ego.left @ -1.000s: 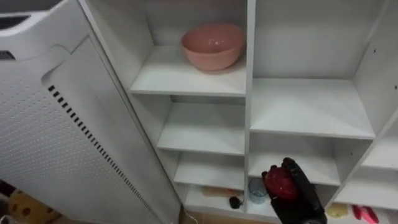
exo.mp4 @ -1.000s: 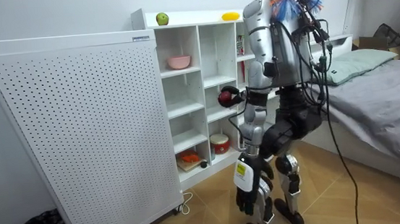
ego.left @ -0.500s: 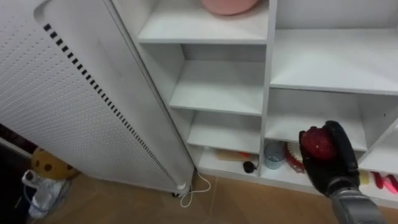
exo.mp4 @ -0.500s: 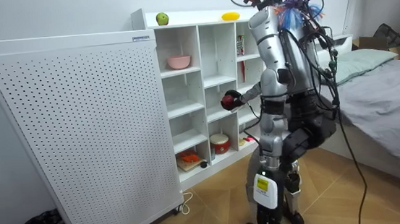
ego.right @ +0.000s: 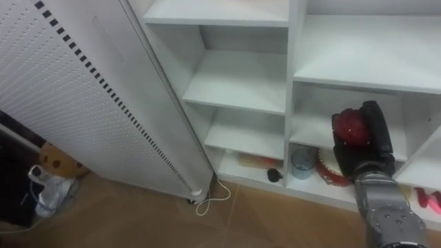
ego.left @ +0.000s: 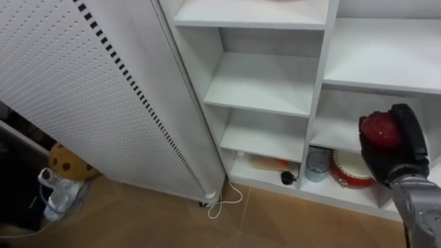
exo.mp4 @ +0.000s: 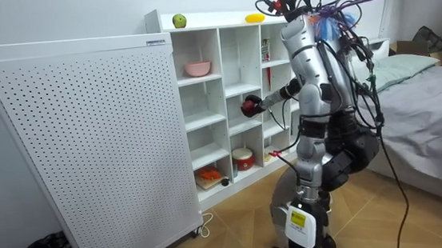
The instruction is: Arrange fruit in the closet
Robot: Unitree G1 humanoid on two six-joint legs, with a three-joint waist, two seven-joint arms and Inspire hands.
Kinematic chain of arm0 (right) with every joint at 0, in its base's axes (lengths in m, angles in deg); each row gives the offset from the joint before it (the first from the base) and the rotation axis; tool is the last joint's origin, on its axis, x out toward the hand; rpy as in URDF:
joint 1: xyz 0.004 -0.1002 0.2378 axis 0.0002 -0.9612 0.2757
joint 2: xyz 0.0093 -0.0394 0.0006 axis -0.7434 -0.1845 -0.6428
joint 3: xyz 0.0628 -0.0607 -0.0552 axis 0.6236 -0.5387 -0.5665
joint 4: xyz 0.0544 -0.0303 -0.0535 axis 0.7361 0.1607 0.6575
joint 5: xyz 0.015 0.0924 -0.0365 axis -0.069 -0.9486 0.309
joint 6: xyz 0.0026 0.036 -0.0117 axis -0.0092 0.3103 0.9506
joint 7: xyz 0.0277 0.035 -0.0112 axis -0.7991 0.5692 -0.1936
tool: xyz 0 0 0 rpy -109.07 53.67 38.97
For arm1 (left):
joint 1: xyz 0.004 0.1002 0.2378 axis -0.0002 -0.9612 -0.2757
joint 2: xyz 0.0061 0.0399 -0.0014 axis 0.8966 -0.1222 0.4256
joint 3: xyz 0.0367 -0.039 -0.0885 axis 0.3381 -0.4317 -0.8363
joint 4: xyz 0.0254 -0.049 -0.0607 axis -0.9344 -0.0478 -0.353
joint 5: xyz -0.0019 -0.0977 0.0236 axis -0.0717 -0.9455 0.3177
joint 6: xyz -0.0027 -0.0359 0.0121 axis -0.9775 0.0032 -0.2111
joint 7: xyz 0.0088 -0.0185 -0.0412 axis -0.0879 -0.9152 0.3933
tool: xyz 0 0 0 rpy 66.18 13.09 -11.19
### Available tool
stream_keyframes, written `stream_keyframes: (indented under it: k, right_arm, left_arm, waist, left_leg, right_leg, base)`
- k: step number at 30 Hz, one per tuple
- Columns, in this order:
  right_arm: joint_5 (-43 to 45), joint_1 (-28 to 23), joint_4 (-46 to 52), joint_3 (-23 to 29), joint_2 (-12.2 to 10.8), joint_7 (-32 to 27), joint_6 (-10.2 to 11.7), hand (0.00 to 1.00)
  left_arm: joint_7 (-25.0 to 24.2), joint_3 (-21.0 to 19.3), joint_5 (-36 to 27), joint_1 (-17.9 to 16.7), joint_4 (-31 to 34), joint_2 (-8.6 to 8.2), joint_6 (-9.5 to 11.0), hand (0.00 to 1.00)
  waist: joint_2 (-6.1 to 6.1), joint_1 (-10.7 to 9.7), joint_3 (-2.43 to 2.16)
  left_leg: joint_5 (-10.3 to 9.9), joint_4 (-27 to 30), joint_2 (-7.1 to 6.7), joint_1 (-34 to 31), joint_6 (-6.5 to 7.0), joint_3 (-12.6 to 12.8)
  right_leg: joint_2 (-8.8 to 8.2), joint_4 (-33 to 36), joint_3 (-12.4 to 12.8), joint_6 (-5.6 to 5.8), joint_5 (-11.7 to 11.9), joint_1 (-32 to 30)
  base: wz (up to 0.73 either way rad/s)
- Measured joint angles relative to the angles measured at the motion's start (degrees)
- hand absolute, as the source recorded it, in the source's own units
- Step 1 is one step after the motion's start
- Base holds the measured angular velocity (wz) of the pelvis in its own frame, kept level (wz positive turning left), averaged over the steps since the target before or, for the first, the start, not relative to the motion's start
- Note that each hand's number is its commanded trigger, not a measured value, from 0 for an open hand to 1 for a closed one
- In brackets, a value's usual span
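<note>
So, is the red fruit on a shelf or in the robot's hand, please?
In the hand: the right hand is curled round the red fruit, held in front of the white shelves, resting on none.

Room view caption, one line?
Robot stands before the white closet, right hand holding a red fruit at a middle shelf; pink bowl on a higher shelf.

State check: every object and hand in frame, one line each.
right hand, shut on red fruit
red fruit, held before the shelves, unplaced
left hand, hanging at robot's side
perforated white panel, upright, left of open shelves
pink bowl, upright on shelf
glass cup, upright, bottom compartment
green apple, on closet top
yellow fruit, on closet top
</note>
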Motion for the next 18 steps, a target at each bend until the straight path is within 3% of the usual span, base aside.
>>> stream_keyframes:
  k: [4,9,18]
  right_arm:
    - [0.1,0.0,0.0,0.0,0.2,-1.9,0.1,0.0]
    - [0.4,0.1,0.1,0.1,0.4,-5.4,1.3,0.0]
    - [1.8,1.0,0.6,1.1,1.7,-11.4,3.7,0.0]
  left_arm:
    - [0.1,0.0,0.0,-0.3,0.0,0.39,0.1,0.0]
    - [1.0,-0.1,0.0,-1.0,-0.1,0.57,0.6,0.0]
    - [2.4,-0.1,0.0,-2.3,-0.3,0.64,1.8,0.0]
  waist:
    - [0.0,0.2,-0.18]
    - [-0.05,-0.2,-1.28]
    - [-0.07,-0.4,-1.27]
  left_leg:
    - [0.0,0.0,0.01,-0.1,0.02,0.2]
    - [0.0,0.0,0.08,-0.3,0.03,0.2]
    - [-0.2,0.5,0.66,-0.8,0.03,0.5]
  right_leg:
    - [-0.32,0.4,0.1,-0.16,0.0,-0.4]
    - [-0.26,0.3,0.1,-0.17,0.0,-0.6]
    - [-0.24,0.2,-0.2,-0.36,0.0,-1.0]
  base:
    - [0.0]
    - [0.01]
    - [-0.03]
